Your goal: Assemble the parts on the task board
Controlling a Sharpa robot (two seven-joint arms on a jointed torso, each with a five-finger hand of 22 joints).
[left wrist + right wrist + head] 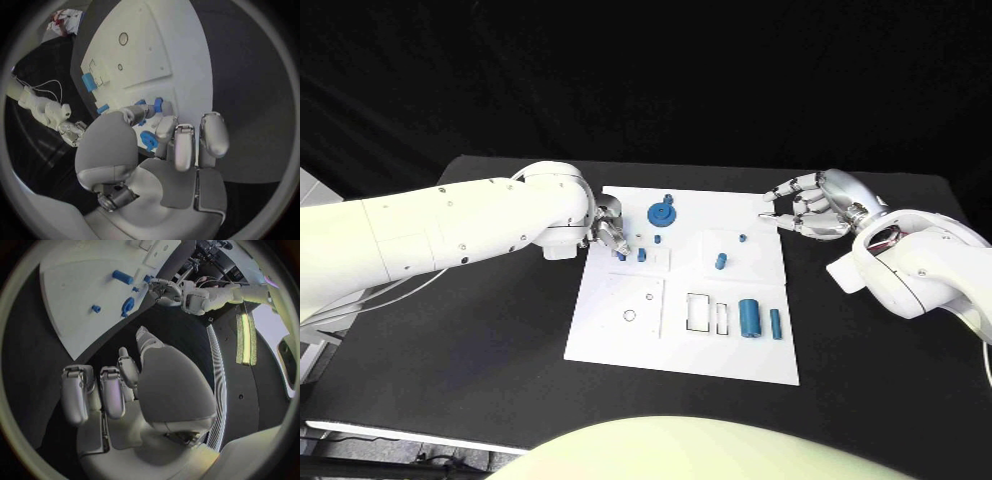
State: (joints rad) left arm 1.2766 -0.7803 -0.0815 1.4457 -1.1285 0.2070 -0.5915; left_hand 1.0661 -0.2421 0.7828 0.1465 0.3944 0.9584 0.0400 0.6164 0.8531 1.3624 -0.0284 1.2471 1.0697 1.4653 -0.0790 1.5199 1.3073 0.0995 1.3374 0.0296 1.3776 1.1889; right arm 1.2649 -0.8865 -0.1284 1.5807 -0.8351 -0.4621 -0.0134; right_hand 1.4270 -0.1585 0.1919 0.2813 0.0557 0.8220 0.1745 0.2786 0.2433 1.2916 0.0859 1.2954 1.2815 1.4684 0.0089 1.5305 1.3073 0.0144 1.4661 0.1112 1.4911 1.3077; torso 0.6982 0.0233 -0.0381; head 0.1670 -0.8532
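The white task board lies mid-table. A blue gear-like disc stands near its far edge, with small blue pegs just in front of it. Another blue piece lies in the middle, and a thick blue cylinder with a slim one lies at the near right. My left hand hovers at the board's far left edge. Its thumb tip is close to the pegs, and the disc shows between thumb and fingers. My right hand sits at the far right corner, fingers curled in, holding nothing.
Rectangular slots and a round hole are cut into the board's near half. Black table surrounds the board on all sides. The right wrist view shows the board, the disc and my left hand beyond.
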